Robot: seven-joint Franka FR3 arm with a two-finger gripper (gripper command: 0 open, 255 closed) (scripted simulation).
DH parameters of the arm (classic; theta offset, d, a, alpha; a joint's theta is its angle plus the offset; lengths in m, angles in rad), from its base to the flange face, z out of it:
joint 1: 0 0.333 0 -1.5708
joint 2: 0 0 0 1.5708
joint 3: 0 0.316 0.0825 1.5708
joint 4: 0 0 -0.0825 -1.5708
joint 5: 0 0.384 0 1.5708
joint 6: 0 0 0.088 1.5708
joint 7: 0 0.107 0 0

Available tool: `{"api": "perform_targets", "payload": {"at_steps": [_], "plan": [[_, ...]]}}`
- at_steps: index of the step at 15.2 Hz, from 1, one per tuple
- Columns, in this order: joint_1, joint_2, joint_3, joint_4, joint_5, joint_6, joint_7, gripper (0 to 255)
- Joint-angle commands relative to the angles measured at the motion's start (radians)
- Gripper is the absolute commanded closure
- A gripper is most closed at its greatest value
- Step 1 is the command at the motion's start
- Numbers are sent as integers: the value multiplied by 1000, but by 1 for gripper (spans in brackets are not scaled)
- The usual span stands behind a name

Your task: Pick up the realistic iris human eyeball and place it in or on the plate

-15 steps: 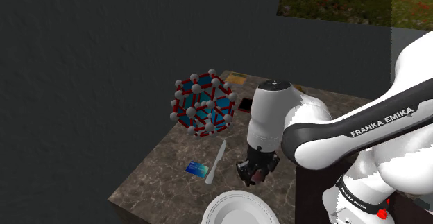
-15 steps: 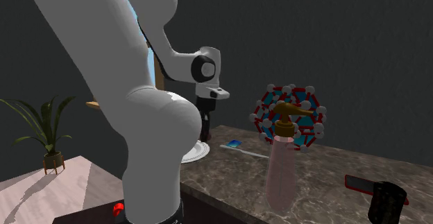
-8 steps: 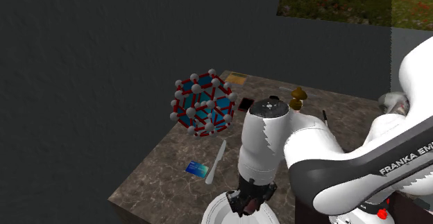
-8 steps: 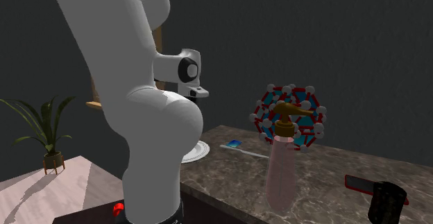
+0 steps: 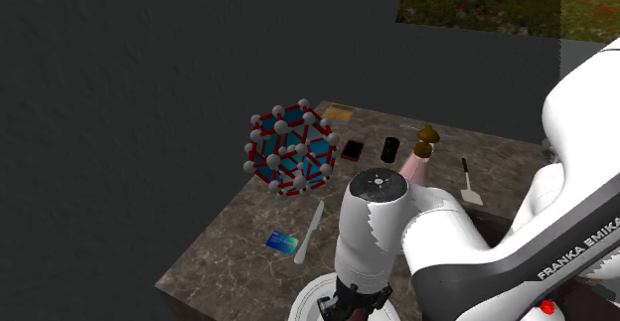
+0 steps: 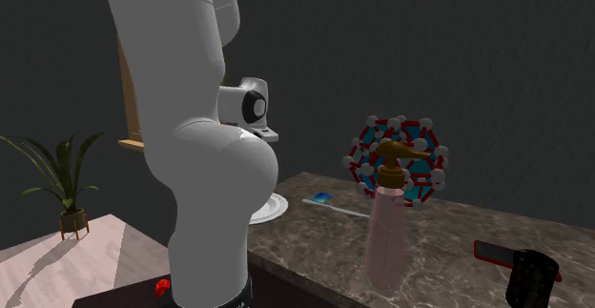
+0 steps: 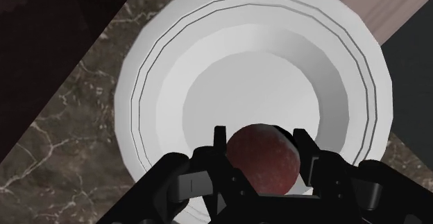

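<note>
Status: grasp done, carry apparently done, release not yet done. In the wrist view we see the gripper (image 7: 260, 141) clamped on the eyeball (image 7: 262, 161) (rendered here as a dark reddish-brown ball, with no iris facing us), with one black finger (image 7: 221, 145) pressed against each side. The ball hangs over the white plate (image 7: 161, 63), above its inner well and toward the part of the rim nearest the gripper. The plate sits at the edge of the dark marbled counter (image 5: 238, 232). We cannot judge the height above the plate.

Remaining, in our judgement: lower a little, open the fingers, let the ball settle in the well, withdraw. Risk noted: a round thing may roll, though the raised rim should hold it.
</note>
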Motion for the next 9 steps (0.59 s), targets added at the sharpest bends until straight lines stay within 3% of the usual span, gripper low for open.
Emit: {"api": "perform_targets", "payload": {"at_steps": [1,6,9], "plan": [[-12,37,12,-6,-27,39,18,255],[-42,148,33,-21,-139,143,95,255],[-41,148,31,-21,-139,143,95,255]]}}
